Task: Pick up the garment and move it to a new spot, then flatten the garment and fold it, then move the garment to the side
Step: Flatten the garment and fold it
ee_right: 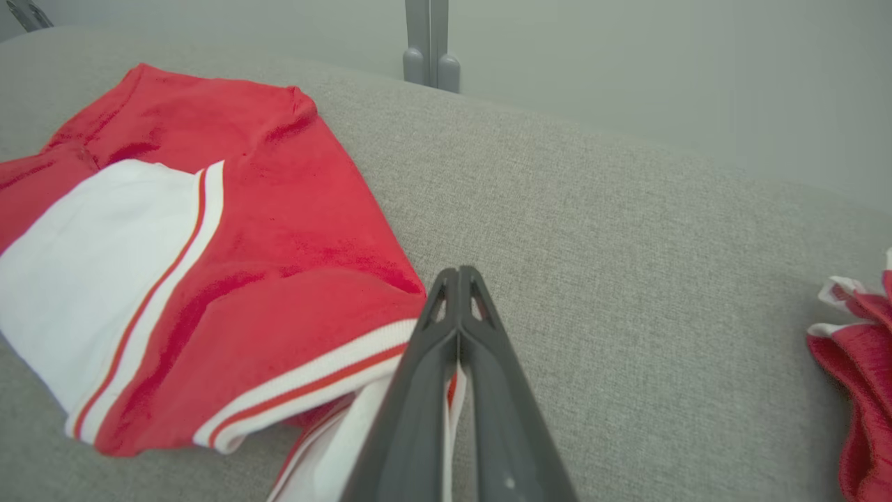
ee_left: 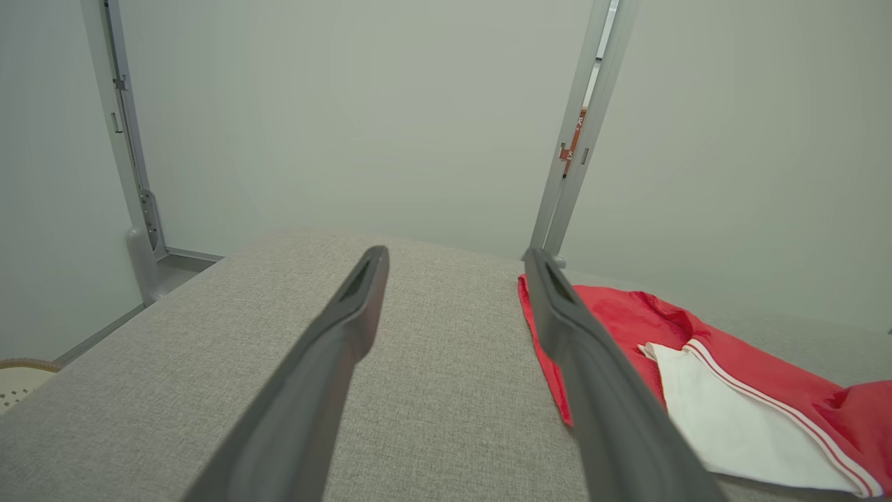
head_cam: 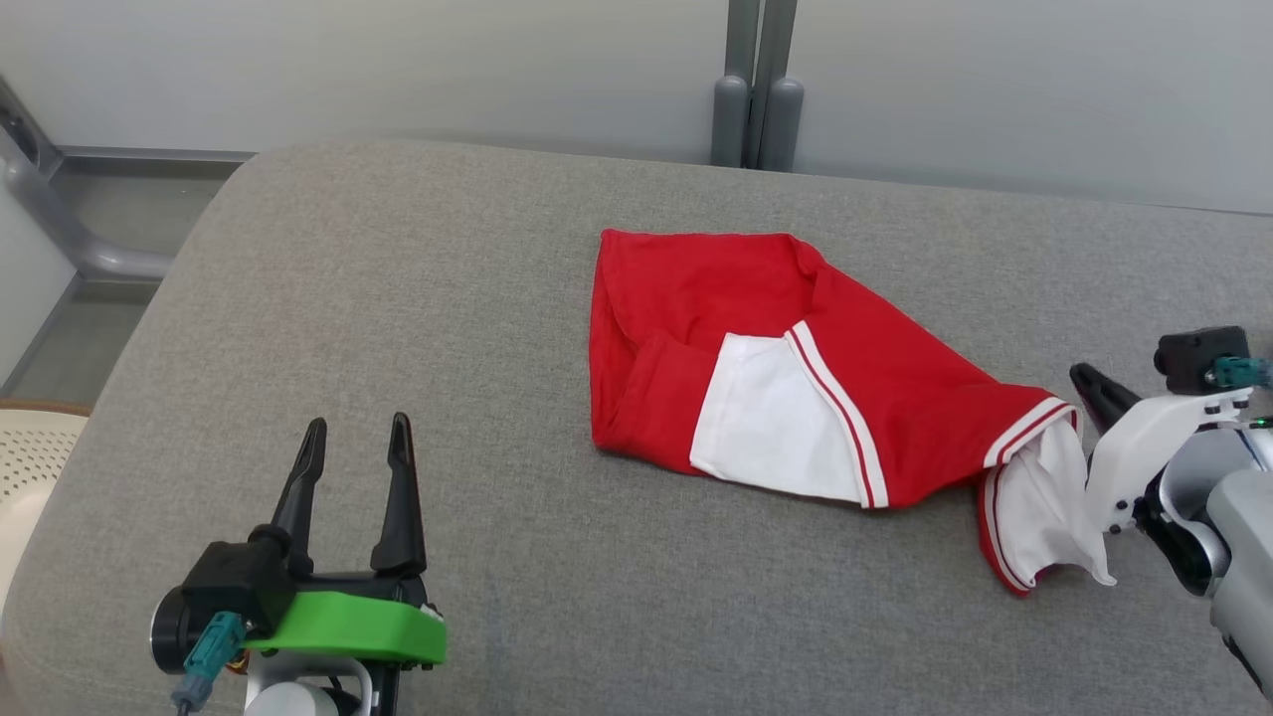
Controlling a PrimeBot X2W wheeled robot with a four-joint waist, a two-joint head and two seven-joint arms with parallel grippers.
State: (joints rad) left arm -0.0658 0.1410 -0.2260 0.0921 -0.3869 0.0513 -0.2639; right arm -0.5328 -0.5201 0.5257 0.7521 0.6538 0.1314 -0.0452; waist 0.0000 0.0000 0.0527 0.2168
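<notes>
The right gripper (ee_right: 458,275) is closed tight beside the shirt (head_cam: 696,308), holding nothing; the left gripper (head_cam: 358,425), left of the shirt, stands wide open, empty.

Lab-like test booth: plain grey partition panels (head_cam: 398,70), metal post (head_cam: 756,89), fabric-covered worktable (head_cam: 497,418).

Grey fabric-covered table (head_cam: 398,298) with a rounded corner. Behind it, pale grey wall panels (head_cam: 398,60) meet at a grey metal post (head_cam: 756,99). Left of it, a cream perforated piece (head_cam: 25,452).

head high, wrists low; all share garment (head_cam: 696,298)
</notes>
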